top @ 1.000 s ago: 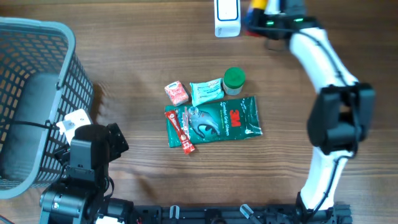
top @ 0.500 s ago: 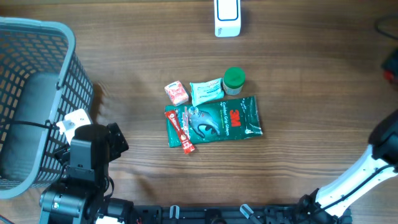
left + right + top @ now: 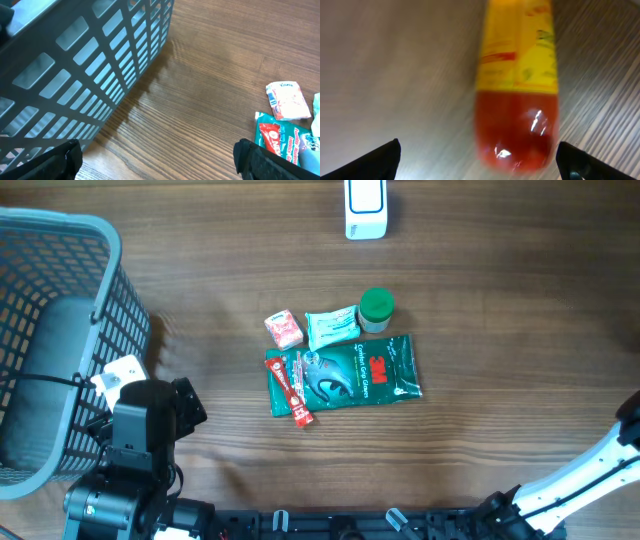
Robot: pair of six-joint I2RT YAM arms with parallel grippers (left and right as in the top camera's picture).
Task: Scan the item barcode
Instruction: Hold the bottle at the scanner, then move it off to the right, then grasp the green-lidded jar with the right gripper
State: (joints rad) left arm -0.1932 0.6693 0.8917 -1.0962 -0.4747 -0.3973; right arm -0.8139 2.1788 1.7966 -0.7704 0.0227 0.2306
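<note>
1 R tool (image 3: 480, 162) wide over bottle (image 3: 516, 95)

The red-and-yellow plastic bottle (image 3: 516, 95) was smeared by blur in the right wrist view. Its label was unreadable and its upper end was cut off by the top edge. Overhead, the white barcode scanner (image 3: 365, 210) ran off the top and the grey mesh basket (image 3: 60, 220) ran off the left. Only one white link of the right arm (image 3: 582, 476) showed, at the lower right corner.

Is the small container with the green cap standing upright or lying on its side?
Upright. In the overhead view the container shows mostly its round green cap, seen from above.
</note>
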